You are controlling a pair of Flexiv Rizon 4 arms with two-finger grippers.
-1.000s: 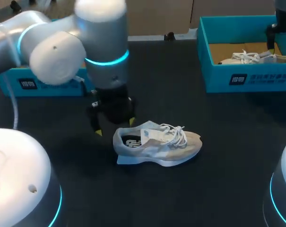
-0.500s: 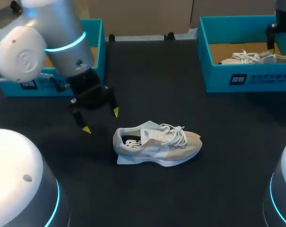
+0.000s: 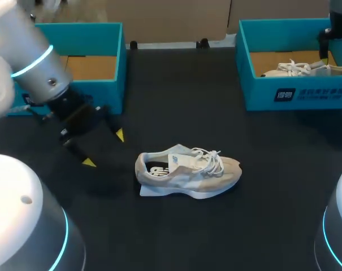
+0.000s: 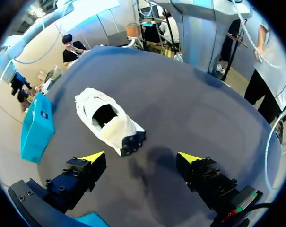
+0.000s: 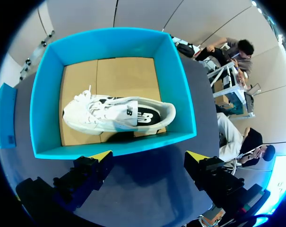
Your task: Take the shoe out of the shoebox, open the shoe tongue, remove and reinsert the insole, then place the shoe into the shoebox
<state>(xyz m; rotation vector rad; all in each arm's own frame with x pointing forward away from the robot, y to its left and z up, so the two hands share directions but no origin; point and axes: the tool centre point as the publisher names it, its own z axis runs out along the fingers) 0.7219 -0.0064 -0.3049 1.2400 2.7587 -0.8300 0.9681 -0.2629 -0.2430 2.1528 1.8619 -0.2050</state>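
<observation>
Lying upright: pale beige lace-up sneaker [image 3: 187,174] | left gripper [image 3: 104,149] released, near its heel | right gripper [image 5: 150,156] released, well apart from sneaker, seemingly over teal cardboard shoebox [image 5: 109,147]

Head view: fixed high above and behind the near edge of the tabletop [image 3: 182,96], aimed down and forward, taking in the full width up to the far edge.

Left wrist view: mounted behind the left tool [image 4: 142,157], low over the left part of the tabletop, facing across toward the right side, with the heel of the shoe [image 4: 107,120] close ahead.

Right wrist view: mounted behind the right tool [image 5: 149,156], high over the far right corner, facing down into the shoebox [image 5: 109,40].

Shared with the head view: the shoe [image 3: 185,172] at mid-tabletop via the left wrist, and the shoebox [image 3: 295,90] via the right wrist.
</observation>
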